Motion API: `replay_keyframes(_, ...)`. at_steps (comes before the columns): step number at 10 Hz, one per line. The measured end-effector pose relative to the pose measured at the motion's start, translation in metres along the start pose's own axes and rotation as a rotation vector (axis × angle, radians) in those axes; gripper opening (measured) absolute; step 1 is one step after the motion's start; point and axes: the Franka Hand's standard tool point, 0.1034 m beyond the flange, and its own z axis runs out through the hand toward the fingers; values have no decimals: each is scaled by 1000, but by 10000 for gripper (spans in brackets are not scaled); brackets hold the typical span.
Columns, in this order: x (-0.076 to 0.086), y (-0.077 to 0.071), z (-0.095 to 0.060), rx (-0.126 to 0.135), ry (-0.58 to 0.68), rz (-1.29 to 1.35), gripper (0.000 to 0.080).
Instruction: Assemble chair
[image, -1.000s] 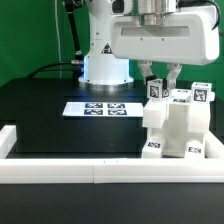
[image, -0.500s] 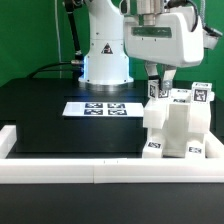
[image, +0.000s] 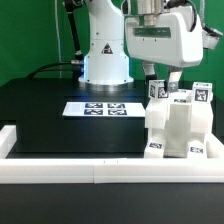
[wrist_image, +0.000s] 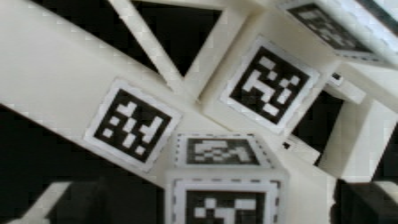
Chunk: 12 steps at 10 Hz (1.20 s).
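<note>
The chair (image: 180, 125) is a blocky white assembly with black-and-white tags, standing at the exterior view's right against the front rail. A small tagged white post (image: 158, 91) stands on its top at the near left corner. My gripper (image: 162, 80) hangs right over this post, a dark finger on each side of it. In the wrist view the post's tagged top (wrist_image: 224, 200) sits midway between my fingers (wrist_image: 71, 203), which stand wide apart with space on both sides. My gripper (wrist_image: 222, 205) is open. Tagged chair frame bars (wrist_image: 267, 85) fill the rest of the wrist view.
The marker board (image: 98, 108) lies flat on the black table at the middle. A long low white rail (image: 70, 167) runs along the front, with a side piece (image: 8, 140) at the exterior view's left. The robot's base (image: 105, 60) stands behind the board.
The hand has turned about its vertical axis above the post. The post and the chair have shifted slightly toward the exterior view's right.
</note>
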Motion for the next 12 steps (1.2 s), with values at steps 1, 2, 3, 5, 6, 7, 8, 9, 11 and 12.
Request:
replay_keyframes(1,0,0,0,-1,1,-74,631)
replay_keyframes(2,0,-2,-1,-1,4,-220,646)
replay_keyframes(3,0,-2,-1,-1,4,-347,649)
replay_keyframes(5,-1,-2,-1,-6,9,-518,649)
replay_keyframes(6,0,-2,-1,-6,9,-607,649)
replay_keyframes(7,1,-1,-1,-7,9,-680,649)
replay_keyframes(8,1,-1,-1,-8,9,-773,649)
replay_keyframes(9,1,-1,-1,-8,9,-839,649)
replay_keyframes(11,2,-1,-1,-13,11,-988,649)
replay_keyframes(12,3,-2,-2,-15,14,-1046,649)
